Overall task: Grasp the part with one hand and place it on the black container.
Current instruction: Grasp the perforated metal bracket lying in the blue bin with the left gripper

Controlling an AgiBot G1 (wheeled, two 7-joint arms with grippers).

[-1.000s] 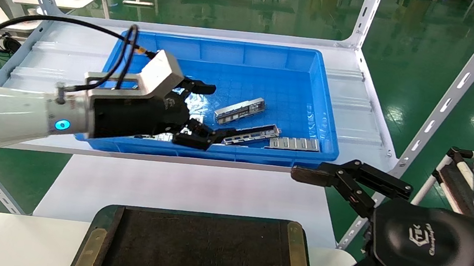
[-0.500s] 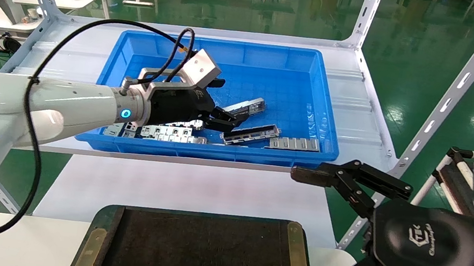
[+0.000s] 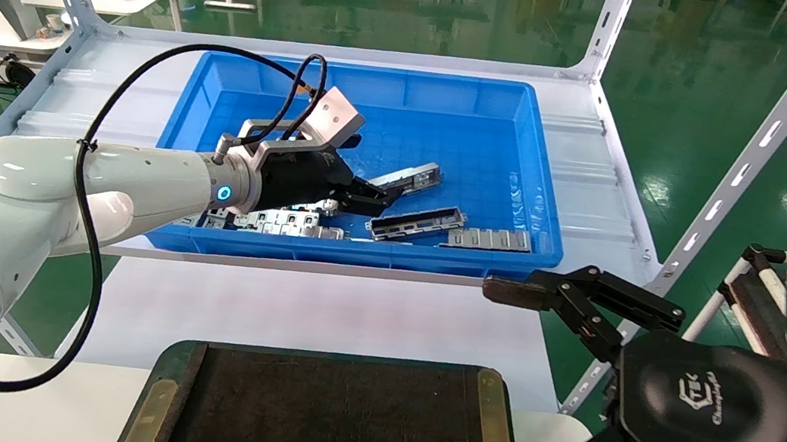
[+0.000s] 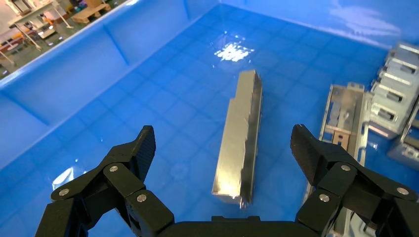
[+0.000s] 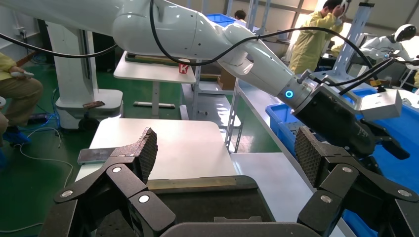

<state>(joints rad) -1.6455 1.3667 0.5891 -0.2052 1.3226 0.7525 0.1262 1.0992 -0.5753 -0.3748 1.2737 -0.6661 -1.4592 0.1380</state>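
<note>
Part (image 4: 240, 142) lies flat on the blue bin (image 3: 500, 106) floor, between the spread fingers of the left claw (image 4: 225, 163). Right claw (image 3: 495, 371), released, hangs beside the black container (image 3: 328, 425).

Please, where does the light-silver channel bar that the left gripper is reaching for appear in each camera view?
Head view: the part lies in the blue bin, just ahead of the open left gripper.
Left wrist view: part centred between the open fingers.
Right wrist view: not visible.
Shared landmark: the blue bin.
</note>
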